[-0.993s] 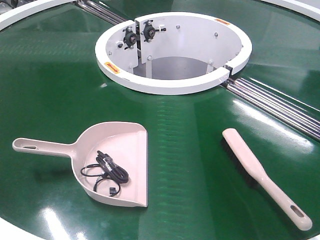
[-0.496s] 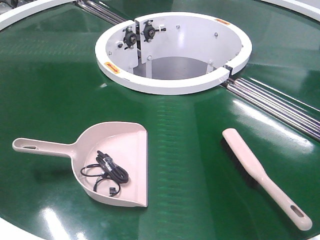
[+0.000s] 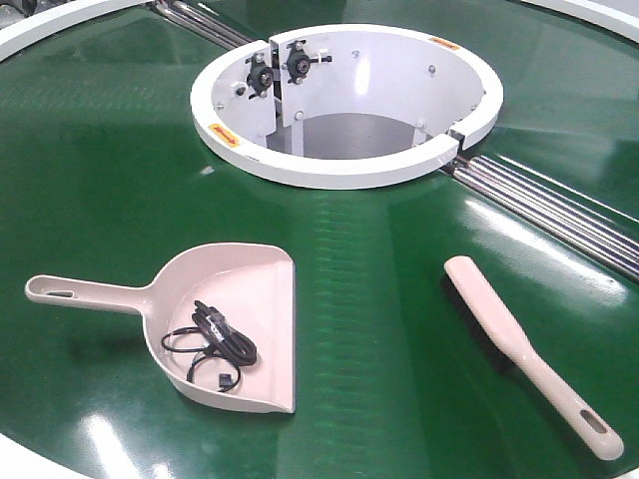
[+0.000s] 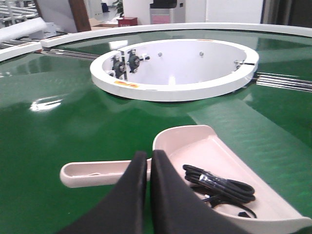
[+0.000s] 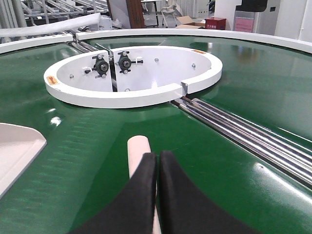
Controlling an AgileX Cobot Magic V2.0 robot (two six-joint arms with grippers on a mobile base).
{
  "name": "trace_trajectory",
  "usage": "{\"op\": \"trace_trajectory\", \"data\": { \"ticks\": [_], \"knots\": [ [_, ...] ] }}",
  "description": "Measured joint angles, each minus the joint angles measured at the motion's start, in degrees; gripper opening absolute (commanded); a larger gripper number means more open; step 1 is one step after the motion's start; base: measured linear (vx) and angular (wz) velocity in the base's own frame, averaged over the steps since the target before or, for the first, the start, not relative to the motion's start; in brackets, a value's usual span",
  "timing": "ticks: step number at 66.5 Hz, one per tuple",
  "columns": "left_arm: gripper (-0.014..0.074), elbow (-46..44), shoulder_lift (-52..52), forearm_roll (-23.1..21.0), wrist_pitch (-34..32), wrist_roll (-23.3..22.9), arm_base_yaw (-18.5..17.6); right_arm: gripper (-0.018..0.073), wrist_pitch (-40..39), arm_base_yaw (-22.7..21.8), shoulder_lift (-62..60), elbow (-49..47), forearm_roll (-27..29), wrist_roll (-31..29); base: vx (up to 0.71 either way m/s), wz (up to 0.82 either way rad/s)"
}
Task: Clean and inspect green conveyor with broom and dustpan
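Observation:
The green conveyor [image 3: 100,180] fills the front view. On it at the left lies the beige-pink dustpan [image 3: 250,289], handle pointing left, with a coiled black cable [image 3: 212,344] inside. At the right lies the broom [image 3: 509,334], bristles down, handle toward the near right. Neither gripper shows in the front view. In the left wrist view my left gripper [image 4: 148,155] is shut and empty, its black fingers in front of the dustpan [image 4: 204,146] where handle meets scoop. In the right wrist view my right gripper [image 5: 157,156] is shut and empty, the broom's [image 5: 138,148] tip showing beyond it.
A white ring-shaped housing [image 3: 344,100] with black bearings stands at the belt's centre. Silver metal rods [image 3: 559,205] run from it to the right edge, and more run off at the top left. The belt's white rim [image 3: 40,30] curves round the back.

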Motion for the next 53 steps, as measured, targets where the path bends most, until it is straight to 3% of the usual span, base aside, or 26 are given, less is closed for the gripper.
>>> {"op": "trace_trajectory", "data": {
  "ticks": [9, 15, 23, 33, 53],
  "knots": [
    [-0.0008, 2.72, -1.10, 14.39, -0.81, -16.49, 2.76, -0.0009, 0.00, 0.00, 0.00, 0.00, 0.00, 0.00, 0.00, 0.00],
    [-0.0008, 6.88, -4.12, 19.71, -2.48, -23.17, 4.35, -0.0009, 0.01, 0.00, 0.00, 0.00, 0.00, 0.00, 0.00, 0.00],
    [-0.0008, 10.46, -10.54, 20.45, -3.95, -25.27, 6.88, -0.0009, 0.06, 0.00, 0.00, 0.00, 0.00, 0.00, 0.00, 0.00],
    [-0.0008, 10.62, -17.02, 20.36, 1.76, -25.47, 10.04, -0.0009, 0.11, 0.00, 0.00, 0.00, 0.00, 0.00, 0.00, 0.00],
    [-0.0008, 10.62, -17.72, 20.36, 3.17, -25.54, 10.70, -0.0009, 0.29, 0.00, 0.00, 0.00, 0.00, 0.00, 0.00, 0.00]
  ]
}}
